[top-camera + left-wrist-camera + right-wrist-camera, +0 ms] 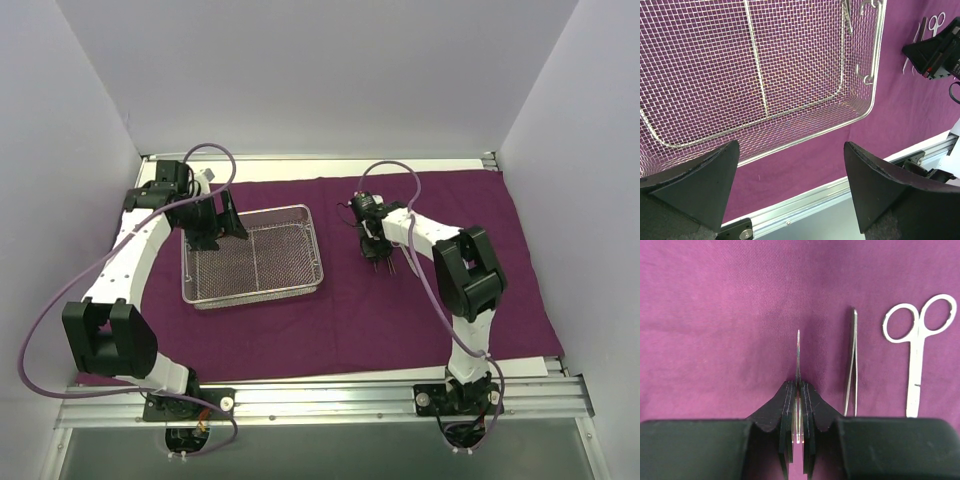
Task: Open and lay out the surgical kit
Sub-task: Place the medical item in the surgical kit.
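Right gripper (798,390) pinches a thin steel instrument (798,352) over dark purple cloth (715,315).
Its held end is hidden; left gripper (791,150) gapes wide beside a silver wire-mesh tray (875,75).

Soft, even light falls from overhead. The top view is bright, with only faint shadows on the purple cloth (430,320). The mesh tray (790,75) is sharp and glints, and the fingers (700,185) of the left hand (791,150), at 5 and 7 o'clock, are sharp too. The thin steel instrument (798,350) pinched in the right hand (798,387) gleams. The scissors (917,350) look crisp.
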Robot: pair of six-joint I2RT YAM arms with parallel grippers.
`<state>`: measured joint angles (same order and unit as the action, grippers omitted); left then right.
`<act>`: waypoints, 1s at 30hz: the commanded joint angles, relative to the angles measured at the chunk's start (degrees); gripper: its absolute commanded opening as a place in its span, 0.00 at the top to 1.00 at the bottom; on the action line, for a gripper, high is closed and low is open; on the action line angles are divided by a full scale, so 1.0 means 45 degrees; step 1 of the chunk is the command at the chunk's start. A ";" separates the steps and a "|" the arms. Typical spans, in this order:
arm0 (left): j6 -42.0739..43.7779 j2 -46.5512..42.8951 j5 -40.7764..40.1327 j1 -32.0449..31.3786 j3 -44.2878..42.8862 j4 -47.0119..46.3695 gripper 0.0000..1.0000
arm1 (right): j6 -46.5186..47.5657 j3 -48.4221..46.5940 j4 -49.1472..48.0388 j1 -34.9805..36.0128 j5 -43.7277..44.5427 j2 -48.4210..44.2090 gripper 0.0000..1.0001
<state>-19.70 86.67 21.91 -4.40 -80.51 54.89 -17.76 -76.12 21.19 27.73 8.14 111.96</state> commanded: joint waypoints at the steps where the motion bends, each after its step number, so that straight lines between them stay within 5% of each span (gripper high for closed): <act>1: 0.0062 0.0114 0.0346 0.0002 -0.0449 0.0009 0.06 | 0.0060 -0.0390 0.0174 -0.0067 0.0202 0.0198 0.94; 18: 0.0199 0.0816 0.0131 -0.0388 -0.0956 0.0360 0.06 | 0.0235 -0.0507 0.0076 -0.0067 0.0085 -0.0055 0.71; 28: -0.0542 0.2339 -0.0416 -0.1599 -0.1542 -0.0204 0.00 | 0.0255 -0.2087 0.1227 -0.0087 0.0611 -0.2435 0.62; 30: -0.1106 0.2768 -0.0513 -0.1716 -0.1581 -0.0459 0.13 | 0.0313 -0.2342 0.1696 -0.0145 0.1022 -0.2867 0.60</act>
<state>-21.52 97.14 20.95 -11.40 -84.51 55.66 -16.60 -82.43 24.43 27.68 8.84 106.78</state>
